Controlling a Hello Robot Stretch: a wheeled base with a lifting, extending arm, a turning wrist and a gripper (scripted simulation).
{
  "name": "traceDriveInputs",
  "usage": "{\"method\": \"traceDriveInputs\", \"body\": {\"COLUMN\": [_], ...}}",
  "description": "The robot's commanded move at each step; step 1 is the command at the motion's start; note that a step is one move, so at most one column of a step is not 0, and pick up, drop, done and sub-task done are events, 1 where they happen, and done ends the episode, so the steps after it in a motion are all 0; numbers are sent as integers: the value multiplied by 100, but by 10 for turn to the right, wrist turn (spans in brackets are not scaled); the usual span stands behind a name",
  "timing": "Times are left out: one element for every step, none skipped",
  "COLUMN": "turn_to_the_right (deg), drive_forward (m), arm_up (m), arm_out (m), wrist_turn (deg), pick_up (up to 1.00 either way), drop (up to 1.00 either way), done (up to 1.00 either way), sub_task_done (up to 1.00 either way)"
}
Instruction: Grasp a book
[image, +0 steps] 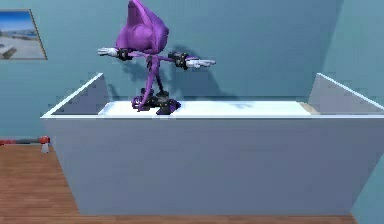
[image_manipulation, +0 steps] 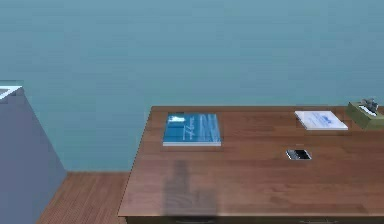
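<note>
Obs: blue book (image_manipulation: 192, 130) lies flat, cover up, on the wooden worktop (image_manipulation: 240, 190) in the arm side view. It sits in the far-left part of the top, near the far edge and well back from the near edge. Long axis runs across the view, approx. parallel w/ the worktop's front edge.

Hand: state can't tell from these frames, so none logged.

Key relation (my est.): the arm's reach line comes up from the bottom edge just right of centre. Book's centre is a touch left of that line and farther out, so the book is nearly lined up. I judge a slight base trim toward the view's left at most, then lift + extend, w/ the wrist set so the fingers span the short side.

Other items on the worktop: a white flat item (image_manipulation: 321, 120), poss. a 2nd book, far right and well apart from the blue one. A small dark item (image_manipulation: 298, 154) sits nearer the front.

Forward view: purple statue (image: 150, 50). Not relevant to the task.
</note>
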Motion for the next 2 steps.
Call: {"method": "traceDriveInputs", "body": {"turn_to_the_right": [0,0], "drive_forward": [0,0], "arm_up": [50,32], "arm_out": [0,0], "wrist_turn": [0,0], "pick_up": [0,0], "drop": [0,0], "done": [0,0], "sub_task_done": [0,0]}}
